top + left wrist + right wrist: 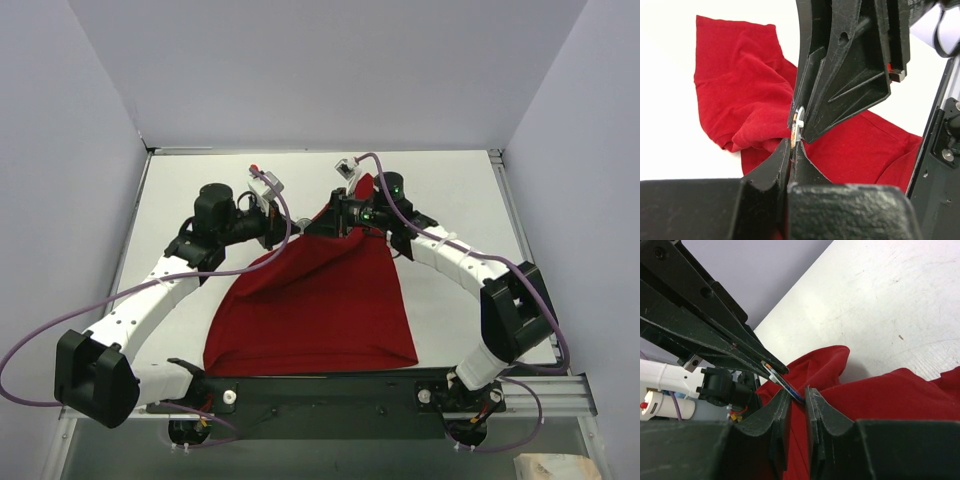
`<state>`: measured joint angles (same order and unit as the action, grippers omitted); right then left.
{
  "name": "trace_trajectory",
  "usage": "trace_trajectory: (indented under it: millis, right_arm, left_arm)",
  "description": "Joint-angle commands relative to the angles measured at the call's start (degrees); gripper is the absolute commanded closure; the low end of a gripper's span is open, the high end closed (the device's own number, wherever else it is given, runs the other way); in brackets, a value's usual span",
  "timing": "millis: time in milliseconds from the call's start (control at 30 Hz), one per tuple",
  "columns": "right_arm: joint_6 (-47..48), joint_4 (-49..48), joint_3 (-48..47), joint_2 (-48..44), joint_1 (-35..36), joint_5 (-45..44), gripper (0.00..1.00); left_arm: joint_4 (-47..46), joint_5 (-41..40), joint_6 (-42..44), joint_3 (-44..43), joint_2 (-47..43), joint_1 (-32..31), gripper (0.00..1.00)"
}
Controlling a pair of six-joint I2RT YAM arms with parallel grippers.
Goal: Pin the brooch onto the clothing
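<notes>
The clothing, a red T-shirt [320, 310], lies in the middle of the white table, and its far part lies below the two grippers. My left gripper [290, 224] is shut on the brooch [796, 129], which shows edge-on at its tips [791, 147]. In the right wrist view the brooch [782, 382] shows orange and blue, sticking out from the left fingers [715, 325] down to the right gripper [797, 399]. My right gripper [322, 222] pinches the brooch too, jaws nearly together. The brooch's lower edge reaches into their gap. The brooch is a small pale disc in the top view.
The white table [450, 200] is boxed in by pale walls at the back and sides. A metal rail [540, 395] with the arm bases runs along the near edge. Purple cables loop off both arms. The shirt's left sleeve [730, 60] lies crumpled on the table.
</notes>
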<state>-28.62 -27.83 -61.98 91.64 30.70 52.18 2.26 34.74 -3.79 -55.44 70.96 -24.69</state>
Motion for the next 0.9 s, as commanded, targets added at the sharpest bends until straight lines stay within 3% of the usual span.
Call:
trace_trajectory:
  millis: [0,333,867]
  right_arm:
    - [-0.38,-1.7,-3.06,-1.46,2.96,-4.28,0.89]
    - [-6.71,-4.33,-0.6,-3.13,3.75,-13.24,0.92]
    - [-13.83,-10.74,3.0,-4.27,3.67,-17.56,0.96]
  left_arm:
    - [-2.35,3.05,-0.25,-3.18,0.06,-2.65,1.0]
    - [-2.44,2.96,-0.52,-2.83,-0.29,-3.79,1.0]
    - [-3.14,1.47,0.01,0.06,-3.02,-4.49,1.0]
